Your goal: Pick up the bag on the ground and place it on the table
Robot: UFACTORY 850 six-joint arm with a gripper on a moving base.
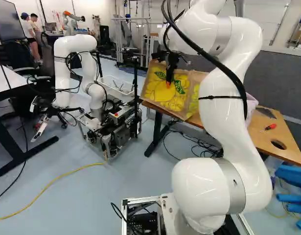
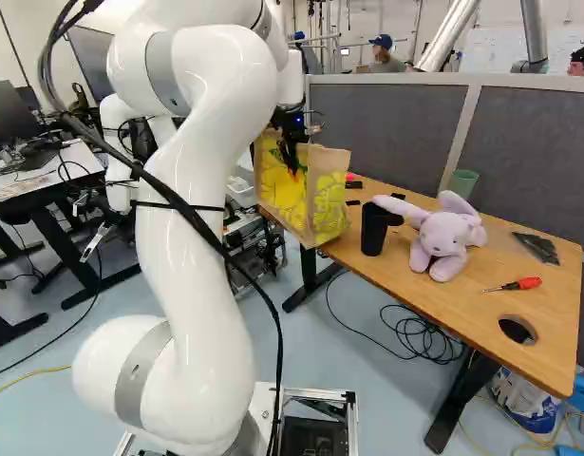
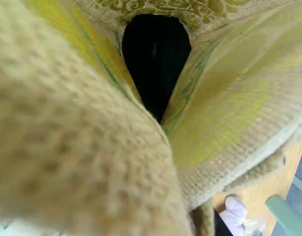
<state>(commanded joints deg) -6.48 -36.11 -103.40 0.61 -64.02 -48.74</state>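
Bag's [image 3: 87, 147] bulging right up at the wrist cam and looks to be reaching the desk's [image 2: 415, 271] end. The hand [image 1: 168, 83] is gripping it. Lifting's looking done imo; settling and backing off are remaining.

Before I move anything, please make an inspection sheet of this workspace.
Surface: wooden table, with a round hole near one end.
Job's things: printed bag at the table's far end; whether it rests there cannot be told.
Gripper: gripper at the bag's upper part; gripping it.
Clutter: black cup, green cup, plush rabbit, screwdriver, dark flat item.
Cables: black cables below the table; yellow cable on the floor.
Surroundings: another robot, grey partition.
Liquid spills: nothing seen.
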